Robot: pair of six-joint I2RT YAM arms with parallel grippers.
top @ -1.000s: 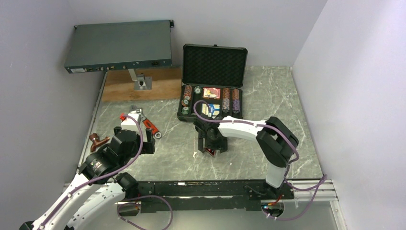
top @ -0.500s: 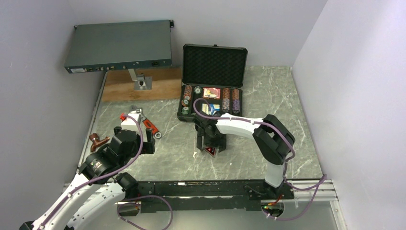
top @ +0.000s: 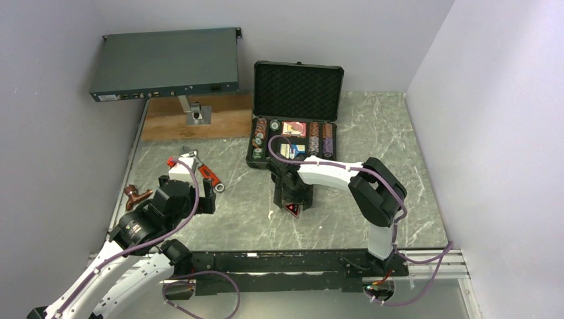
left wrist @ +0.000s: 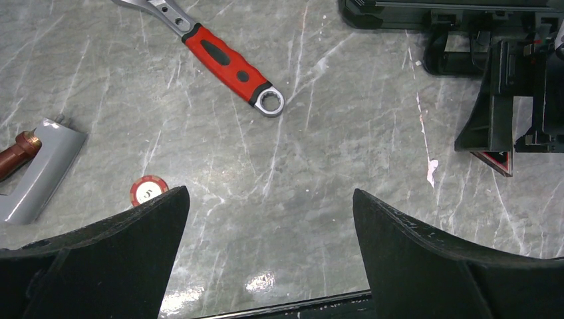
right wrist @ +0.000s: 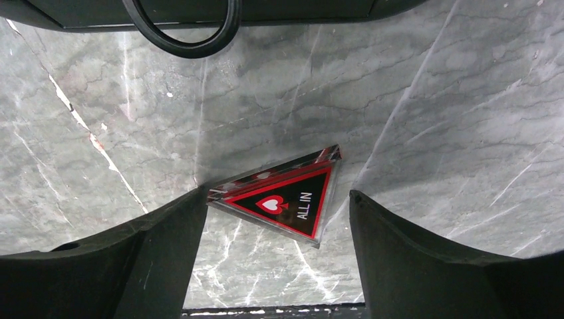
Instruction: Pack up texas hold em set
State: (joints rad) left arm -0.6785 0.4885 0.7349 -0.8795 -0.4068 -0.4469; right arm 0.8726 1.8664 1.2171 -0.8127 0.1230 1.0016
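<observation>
R gripper (right wrist: 276, 193), jaws apart, straddles red triangle token (right wrist: 292, 197) marked "ALL IN" w/ heart; L gripper (left wrist: 269, 193) spread wide, empty.

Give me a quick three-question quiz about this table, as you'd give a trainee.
1. True or false: the black case's lid is shut.
2. What lies on the table between the right gripper's fingers? A) wrench B) red triangular token C) card box
3. Which words are printed on that token?
Key: 1 false; 2 B; 3 ALL IN.
</observation>
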